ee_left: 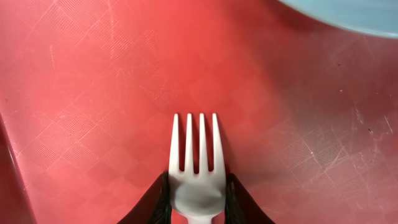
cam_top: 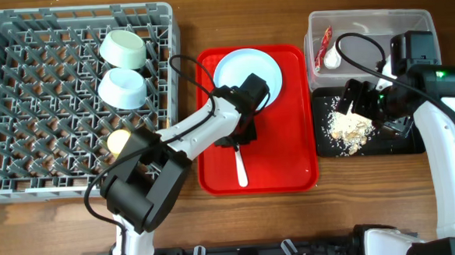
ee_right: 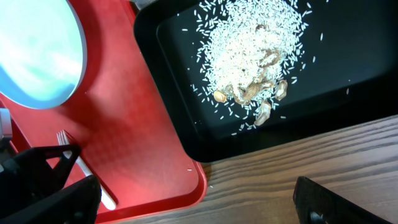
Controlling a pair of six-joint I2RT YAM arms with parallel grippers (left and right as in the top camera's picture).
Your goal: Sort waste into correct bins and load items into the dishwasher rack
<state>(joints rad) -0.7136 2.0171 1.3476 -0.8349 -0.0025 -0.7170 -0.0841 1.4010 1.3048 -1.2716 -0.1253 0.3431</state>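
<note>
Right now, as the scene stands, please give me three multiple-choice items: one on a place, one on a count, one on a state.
1. Where does the rice lie? A) red tray B) black tray C) clear tub
2. How many bowls stand in the rack? A) one B) two C) three
3. What is the left pincer doing? A) gripping the fork B) holding the plate C) hanging open over the clear tub

Key: 1 B, the grains heap on black plastic. 2 C, all sit side by side among the pegs. 3 A, its fingers press the fork head from both sides.
</note>
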